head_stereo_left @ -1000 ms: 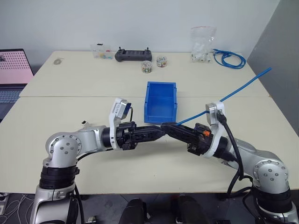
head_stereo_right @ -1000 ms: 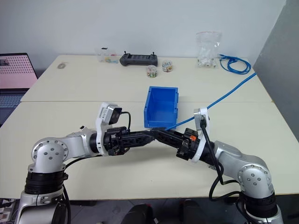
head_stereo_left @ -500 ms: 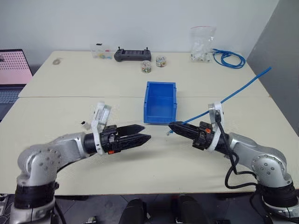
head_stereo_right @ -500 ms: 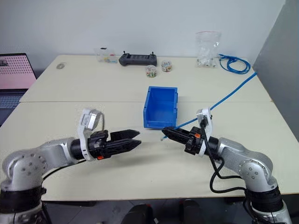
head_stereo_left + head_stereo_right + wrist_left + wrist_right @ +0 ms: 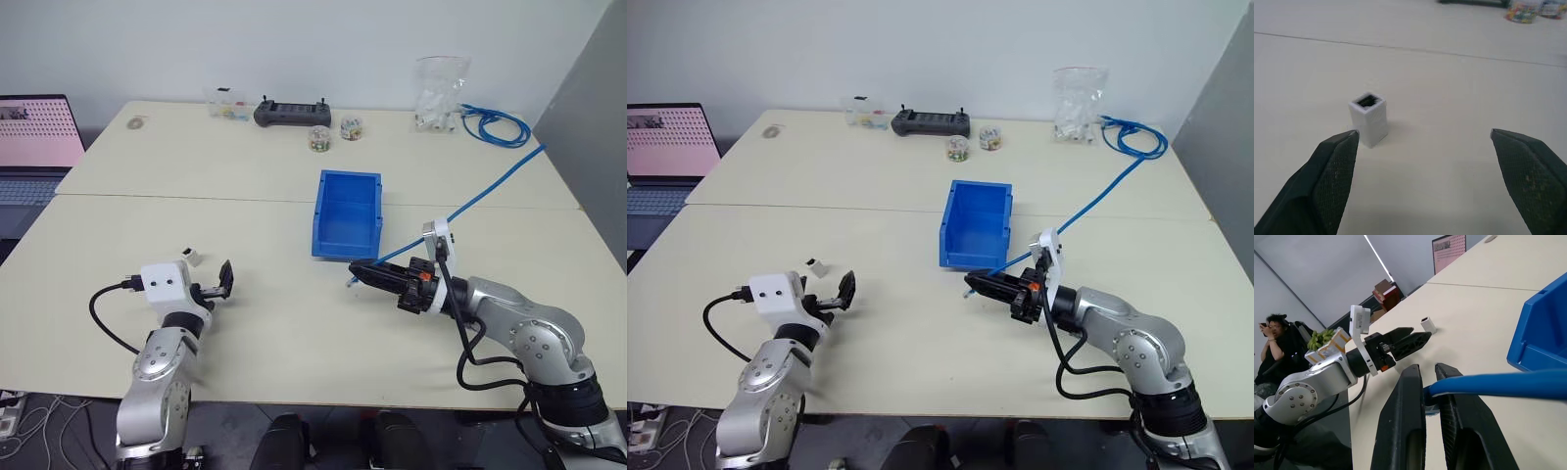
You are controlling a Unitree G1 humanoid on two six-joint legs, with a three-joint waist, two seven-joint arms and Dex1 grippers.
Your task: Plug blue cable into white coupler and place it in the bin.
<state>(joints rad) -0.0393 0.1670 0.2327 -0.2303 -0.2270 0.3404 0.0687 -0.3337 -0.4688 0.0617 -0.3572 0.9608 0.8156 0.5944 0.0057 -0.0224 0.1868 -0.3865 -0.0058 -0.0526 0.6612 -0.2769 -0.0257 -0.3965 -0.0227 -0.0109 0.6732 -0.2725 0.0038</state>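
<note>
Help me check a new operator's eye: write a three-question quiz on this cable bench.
1. True or false: the white coupler stands on the table, in front of the open left tool.
2. What does the right tool grip?
A. the controller
B. the blue cable
C. a bag
3. Fill in: the bin holds ____.

Key:
1. True; the coupler is upright, its socket up, untouched.
2. B; the shut fingers pinch the cable near its plug end.
3. Nothing; its inside is bare blue.
</note>
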